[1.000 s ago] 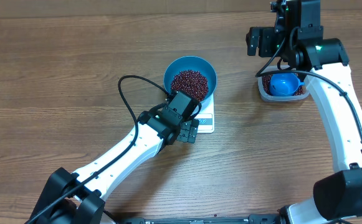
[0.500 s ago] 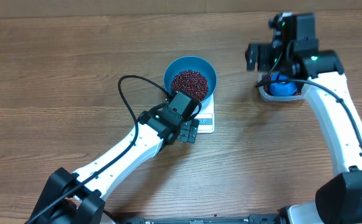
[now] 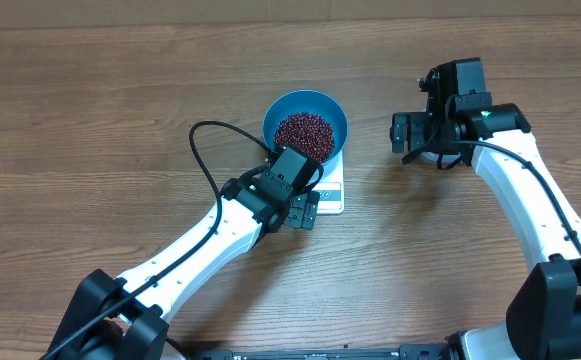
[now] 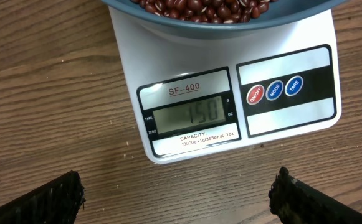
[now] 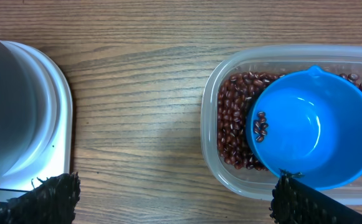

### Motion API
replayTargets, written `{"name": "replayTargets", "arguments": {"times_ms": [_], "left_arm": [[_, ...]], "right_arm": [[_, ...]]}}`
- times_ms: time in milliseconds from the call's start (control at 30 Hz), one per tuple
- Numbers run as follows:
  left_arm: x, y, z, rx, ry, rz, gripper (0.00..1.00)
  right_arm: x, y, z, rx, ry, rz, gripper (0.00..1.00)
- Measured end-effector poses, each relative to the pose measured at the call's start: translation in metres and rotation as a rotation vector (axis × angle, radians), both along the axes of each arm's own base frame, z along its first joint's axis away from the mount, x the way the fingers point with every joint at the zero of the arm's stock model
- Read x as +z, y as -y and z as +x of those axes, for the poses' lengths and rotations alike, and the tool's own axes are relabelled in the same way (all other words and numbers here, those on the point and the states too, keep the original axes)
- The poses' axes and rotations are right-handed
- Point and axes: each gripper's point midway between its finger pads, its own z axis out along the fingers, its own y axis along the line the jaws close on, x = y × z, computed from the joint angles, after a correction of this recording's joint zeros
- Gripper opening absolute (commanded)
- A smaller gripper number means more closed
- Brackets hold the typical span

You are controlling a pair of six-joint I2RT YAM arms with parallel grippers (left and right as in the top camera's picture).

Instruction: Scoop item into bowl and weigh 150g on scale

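Weighing is judged complete: 150 is shown on the scale (image 4: 230, 93), bowl (image 3: 288, 103) at twelve o'clock. Left pincer (image 4: 177, 199) and right pincer (image 5: 174, 199) are spread wide, empty; the right one is lowering toward the bean tub.

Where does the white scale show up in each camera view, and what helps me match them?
Overhead: the scale sits mid-table, largely hidden under the bowl.
Left wrist: it fills the upper middle, display readable.
Right wrist: its white edge shows at far left.
Shared landmark: the blue bowl of beans standing on it.
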Motion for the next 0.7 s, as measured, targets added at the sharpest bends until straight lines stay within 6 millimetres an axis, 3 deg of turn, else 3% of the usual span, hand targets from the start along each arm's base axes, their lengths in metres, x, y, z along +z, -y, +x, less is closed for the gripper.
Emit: {"name": "replayTargets", "arguments": {"times_ms": [100, 267, 367, 467, 700], "left_arm": [[0.000, 0.000, 0.000, 0.000, 0.000, 0.000, 1.00], [0.000, 0.000, 0.000, 0.000, 0.000, 0.000, 1.00], [0.000, 0.000, 0.000, 0.000, 0.000, 0.000, 1.00], [0.000, 0.000, 0.000, 0.000, 0.000, 0.000, 1.00], [0.000, 0.000, 0.000, 0.005, 0.000, -0.002, 1.00]], "right_arm": [[0.003, 0.000, 0.000, -0.001, 0.006, 0.001, 1.00], [0.046, 0.001, -0.005, -0.001, 0.120, 0.014, 1.00], [0.054, 0.001, -0.012, 0.005, 0.173, 0.018, 1.00], [0.038, 0.001, -0.023, 0.012, 0.187, 0.027, 1.00], [-0.035, -0.004, -0.038, 0.030, 0.202, 0.061, 1.00]]}}
